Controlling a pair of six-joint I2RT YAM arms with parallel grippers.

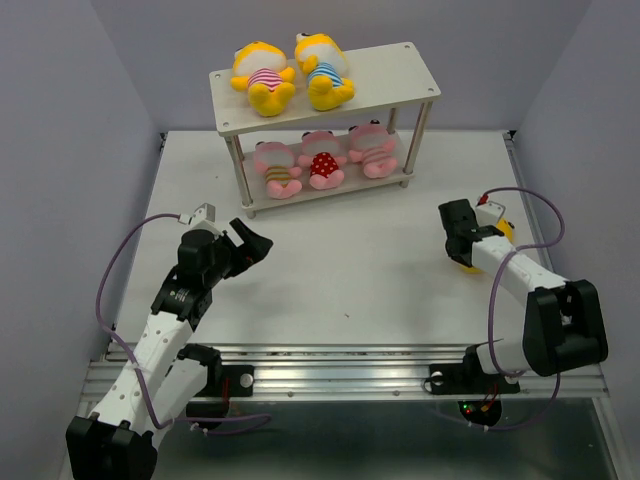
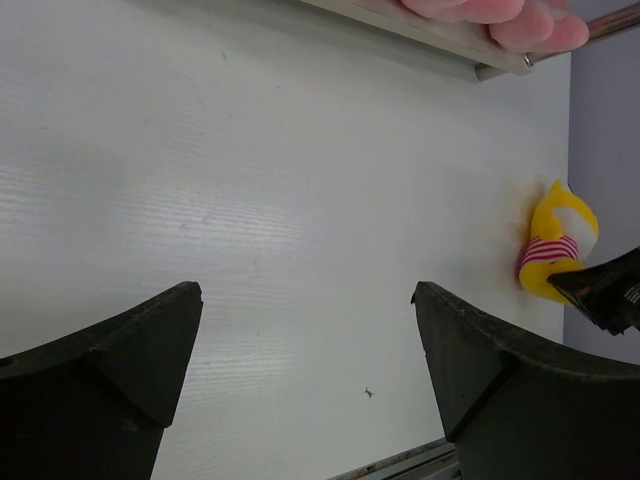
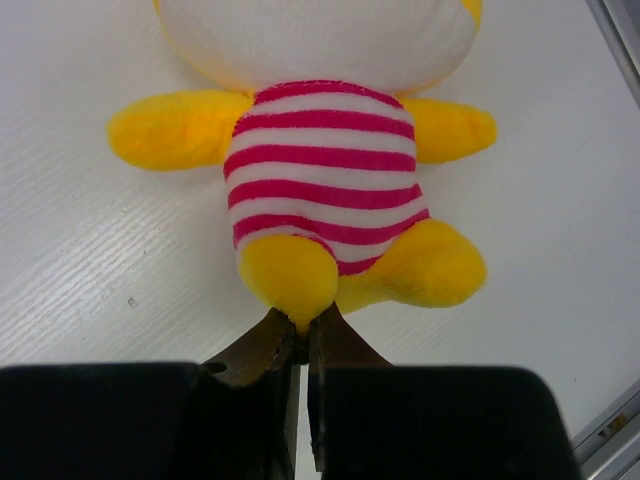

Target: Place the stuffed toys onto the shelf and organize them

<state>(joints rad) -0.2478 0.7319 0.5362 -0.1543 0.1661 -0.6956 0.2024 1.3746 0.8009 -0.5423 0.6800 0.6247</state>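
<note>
Nearly complete: five of six toys shelved. Shelf (image 1: 400, 70), far centre: two yellow toys (image 1: 263, 78) on top tier, three pink toys (image 1: 322, 160) on lower. Sixth toy (image 3: 320, 170), yellow, striped: on surface (image 1: 350, 270), right side, right fingers (image 3: 260, 350) pinched shut on its foot. Left fingers (image 2: 120, 360): wide, empty, near left.

The shelf (image 1: 400, 52) stands at the back of the surface (image 1: 350, 260), with two toys (image 1: 263, 78) on top and three below. A sixth toy (image 3: 320, 180) lies front right, its foot in the right pincer (image 3: 300, 335).
</note>
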